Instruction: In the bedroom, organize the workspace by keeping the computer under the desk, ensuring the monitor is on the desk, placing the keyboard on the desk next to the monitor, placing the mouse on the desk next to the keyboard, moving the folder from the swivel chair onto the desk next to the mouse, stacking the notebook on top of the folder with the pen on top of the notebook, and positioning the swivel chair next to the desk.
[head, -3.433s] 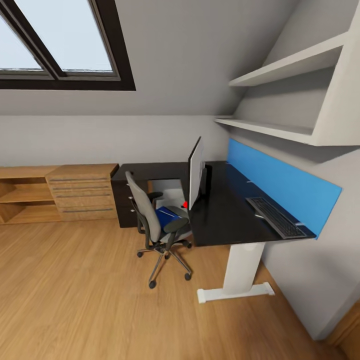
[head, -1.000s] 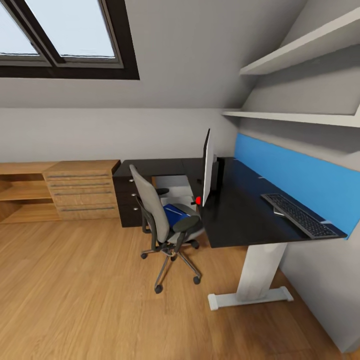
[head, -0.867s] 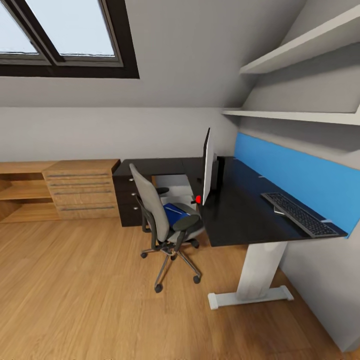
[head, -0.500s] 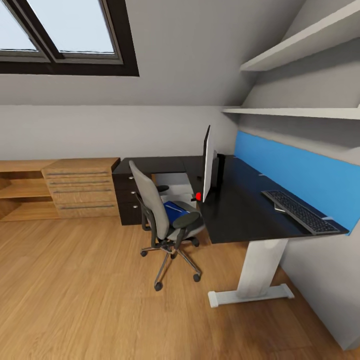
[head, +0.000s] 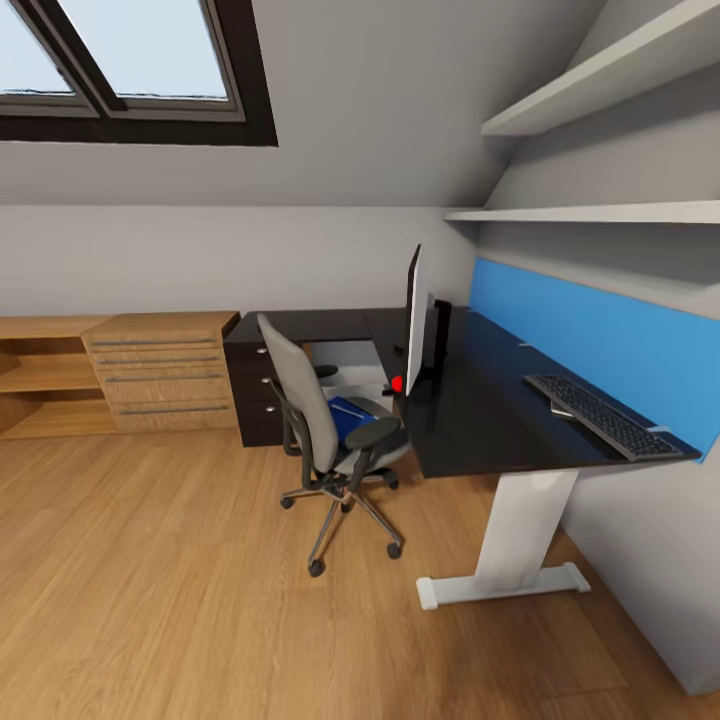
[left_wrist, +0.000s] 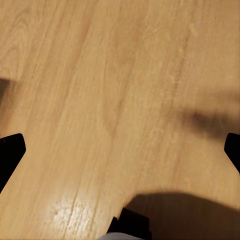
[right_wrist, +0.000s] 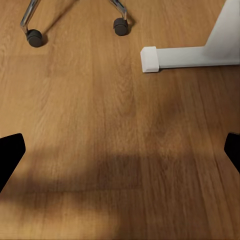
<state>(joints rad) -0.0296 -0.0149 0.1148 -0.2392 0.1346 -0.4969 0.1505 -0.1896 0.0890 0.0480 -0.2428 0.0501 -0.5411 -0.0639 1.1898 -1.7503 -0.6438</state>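
A grey swivel chair (head: 320, 425) stands at the black desk (head: 480, 420), and a blue folder (head: 350, 420) lies on its seat. The monitor (head: 416, 315) stands edge-on on the desk. A black keyboard (head: 600, 413) lies at the desk's right end, by the blue back panel. A small red thing (head: 397, 383) shows near the desk's edge beside the monitor. My left gripper (left_wrist: 120, 145) hangs open over bare wooden floor. My right gripper (right_wrist: 120, 145) is open above the floor, near the chair's casters (right_wrist: 34, 37) and the desk's white foot (right_wrist: 180, 57).
A dark drawer unit (head: 262, 390) sits under the desk's far end. Wooden drawers (head: 160, 370) and low open shelves (head: 40, 375) line the back wall. White wall shelves (head: 600, 210) hang over the desk, under a sloped ceiling with a skylight (head: 120, 70).
The whole head view has shifted: desk and chair look slightly larger and sit a little higher as the camera came closer. Nothing among the things themselves has moved.
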